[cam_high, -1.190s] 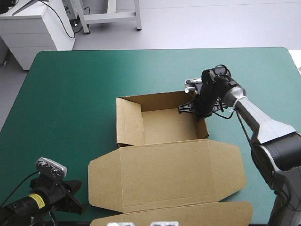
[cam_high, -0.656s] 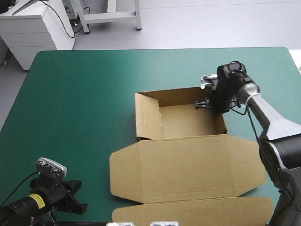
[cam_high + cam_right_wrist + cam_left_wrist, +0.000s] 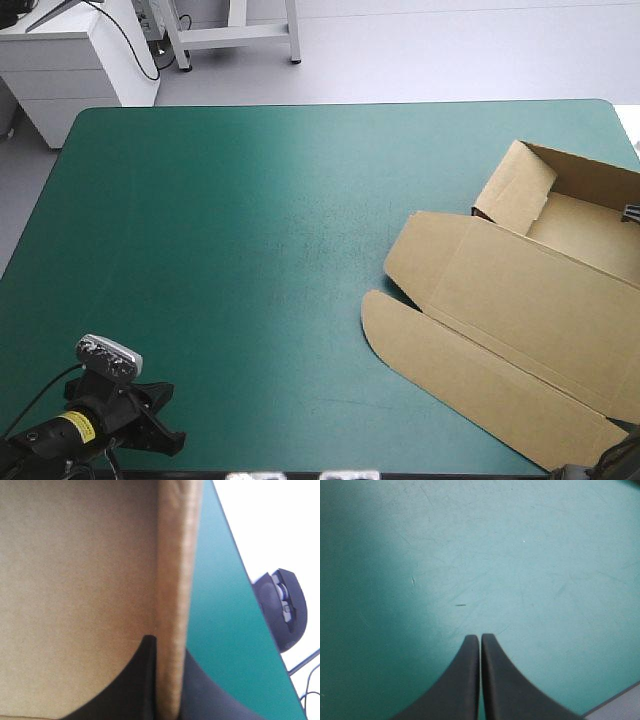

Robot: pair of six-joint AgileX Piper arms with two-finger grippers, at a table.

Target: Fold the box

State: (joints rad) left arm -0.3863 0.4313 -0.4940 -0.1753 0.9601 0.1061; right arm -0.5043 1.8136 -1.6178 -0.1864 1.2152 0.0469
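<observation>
- The high view shows one brown box (image 3: 520,290) lying askew at the table's (image 3: 220,220) right side, running out of sight past the right edge.
- The box is an open tray toward the far right corner. Its lid (image 3: 530,295) lies flat on the teal-green cover, and a rounded flap (image 3: 460,365) lies along the lid's near side.
- One upright wall (image 3: 515,185) stands at the tray's left end.
- The same view shows almost nothing of the right arm. There is only a small black part at the tray's right side and a dark bit at the near right corner, so the grip cannot be read from here.
- The right wrist view supplies the grip. The right gripper (image 3: 167,642) is clamped on a box wall, whose brown edge stands between the two black fingers and runs straight ahead of them.
- One finger is inside the tray against plain brown board. The other is outside, over a strip of cover that ends at the table's edge.
- The left gripper (image 3: 480,639) appears in the high view low at the near left corner, well apart from the box.
- Its wrist view shows the two fingers pressed together in a pointed arch, gripping nothing, over bare scuffed cover with the table's edge close by.
- In all: one box, two grippers, two fingers each.
</observation>
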